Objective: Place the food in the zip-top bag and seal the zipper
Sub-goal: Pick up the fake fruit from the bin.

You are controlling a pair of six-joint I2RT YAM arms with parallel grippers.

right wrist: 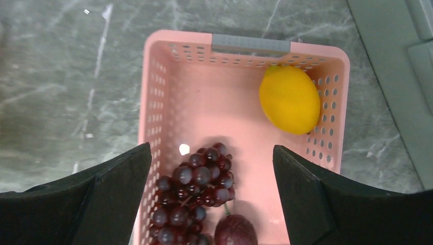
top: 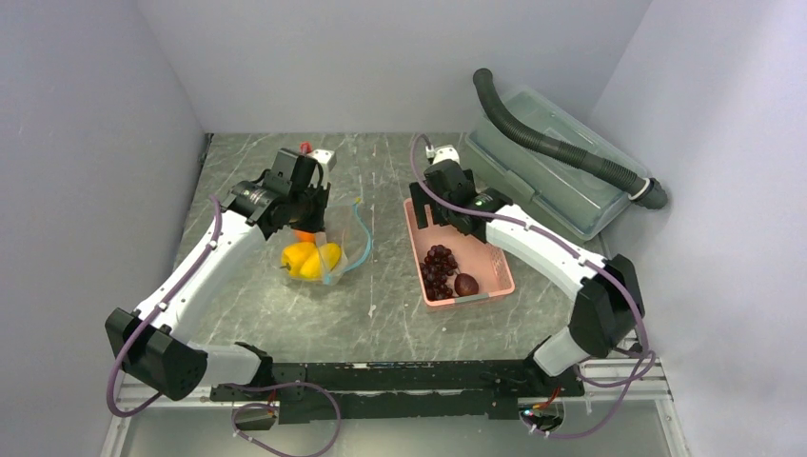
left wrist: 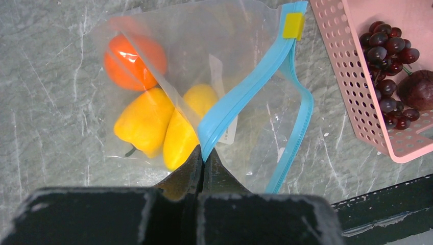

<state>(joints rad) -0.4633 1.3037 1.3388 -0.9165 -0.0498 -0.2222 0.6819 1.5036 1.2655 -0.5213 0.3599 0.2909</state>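
Observation:
The clear zip-top bag (left wrist: 240,56) lies on the table left of centre, its mouth open; it also shows in the top view (top: 341,249). Its blue zipper strip (left wrist: 245,92) carries a yellow slider tab (left wrist: 293,25). Inside lie an orange (left wrist: 135,61), a yellow bell pepper (left wrist: 144,121) and a yellow oblong fruit (left wrist: 186,127). My left gripper (left wrist: 204,155) is shut on the zipper strip. My right gripper (right wrist: 212,149) is open above the pink basket (right wrist: 178,87), which holds purple grapes (right wrist: 196,194), a reddish-brown fruit (right wrist: 235,230) and a yellow oblong fruit (right wrist: 289,99).
A large clear lidded storage box (top: 547,167) stands at the back right with a black corrugated hose (top: 561,145) lying across it. Grey walls close in the table on three sides. The pink basket (top: 495,262) sits right of centre.

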